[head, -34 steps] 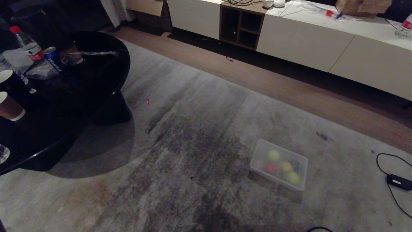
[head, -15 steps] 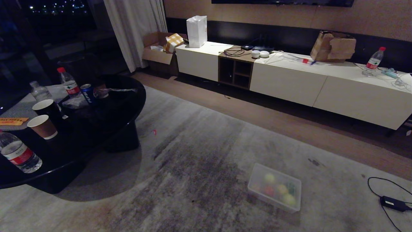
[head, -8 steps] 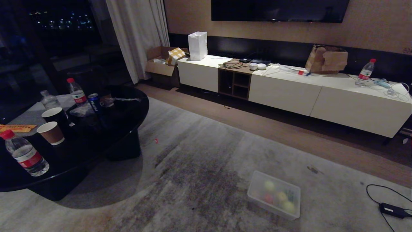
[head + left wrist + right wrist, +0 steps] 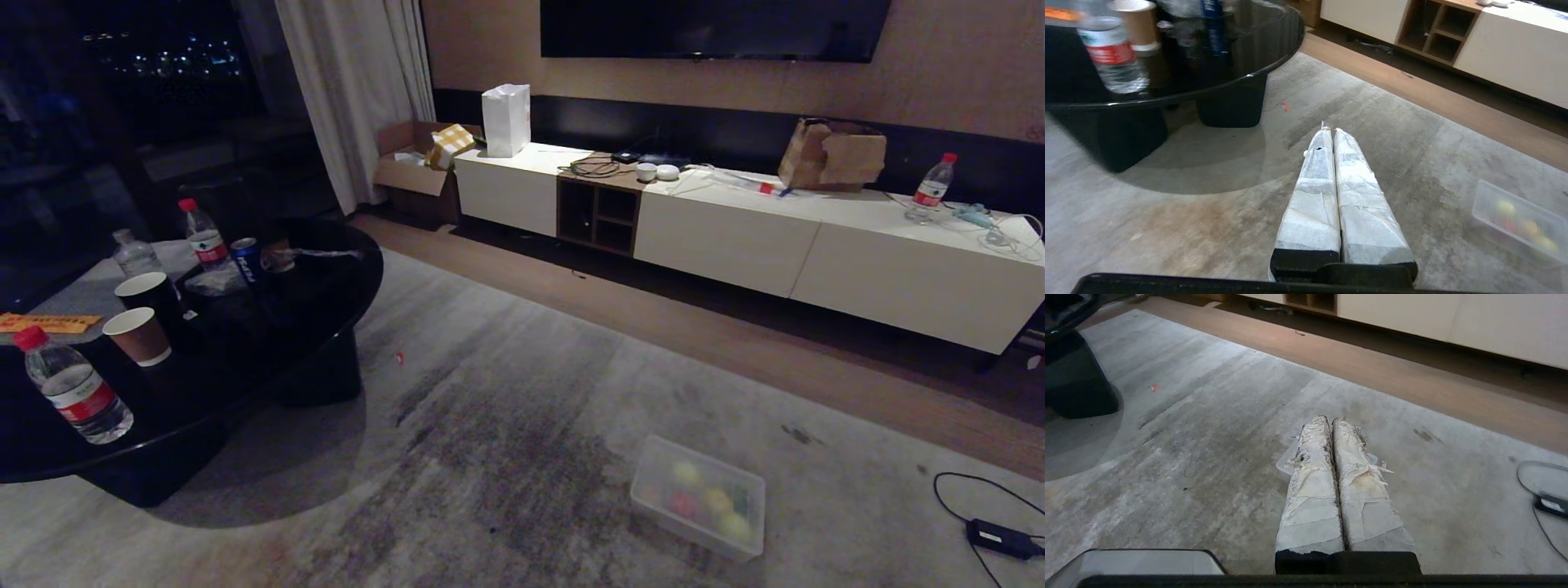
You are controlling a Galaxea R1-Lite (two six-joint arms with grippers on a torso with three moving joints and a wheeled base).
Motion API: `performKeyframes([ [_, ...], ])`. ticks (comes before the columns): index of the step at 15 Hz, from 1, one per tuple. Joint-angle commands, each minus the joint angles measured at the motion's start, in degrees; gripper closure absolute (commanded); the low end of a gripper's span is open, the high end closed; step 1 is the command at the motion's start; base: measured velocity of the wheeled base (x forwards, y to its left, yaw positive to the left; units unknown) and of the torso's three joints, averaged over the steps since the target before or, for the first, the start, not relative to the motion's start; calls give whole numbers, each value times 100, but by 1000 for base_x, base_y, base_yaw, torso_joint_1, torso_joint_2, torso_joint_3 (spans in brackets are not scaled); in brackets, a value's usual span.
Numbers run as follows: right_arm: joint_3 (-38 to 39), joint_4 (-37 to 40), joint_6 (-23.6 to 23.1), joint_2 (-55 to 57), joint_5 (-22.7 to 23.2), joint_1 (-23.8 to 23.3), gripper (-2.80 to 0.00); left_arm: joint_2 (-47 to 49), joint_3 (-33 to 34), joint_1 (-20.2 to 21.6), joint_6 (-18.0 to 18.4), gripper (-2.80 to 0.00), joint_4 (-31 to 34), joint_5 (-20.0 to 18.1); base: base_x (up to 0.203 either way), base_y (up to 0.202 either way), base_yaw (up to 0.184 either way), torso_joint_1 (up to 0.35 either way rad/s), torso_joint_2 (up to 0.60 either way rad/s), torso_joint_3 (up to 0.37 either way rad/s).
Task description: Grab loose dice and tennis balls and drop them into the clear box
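Collection looks done: dice (image 4: 684, 505) and tennis balls (image 4: 686, 473) inside clear box (image 4: 653, 469) on rug (image 4: 522, 392); left gripper (image 4: 1329, 130) and right gripper (image 4: 1330, 419) pressed closed, empty; next, scan rug for strays

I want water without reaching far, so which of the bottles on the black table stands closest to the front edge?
The red-capped bottle at the black table's near-left edge. The other two bottles stand further back, by the blue can.

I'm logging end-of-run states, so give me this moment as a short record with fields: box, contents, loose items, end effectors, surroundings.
box: clear box on the grey rug, upright
contents: tennis balls and dice inside; exact count cannot be told
loose items: small red piece and black adapter with cable on the rug
left end effector: shut, empty, above the rug
right end effector: shut, empty
surroundings: black table to the left, white cabinet behind
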Motion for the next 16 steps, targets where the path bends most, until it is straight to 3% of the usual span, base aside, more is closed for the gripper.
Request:
performKeyframes([
  [1, 2, 3, -1, 7, 4, 6, 0, 6, 9, 3, 5, 0, -8, 6, -6, -3, 93, 2, 11, 3],
  [16, 2, 3, -1, 7, -5, 6, 0, 6, 9, 3, -4, 0, -9, 6, -1, -8, 164, 3, 2, 3],
])
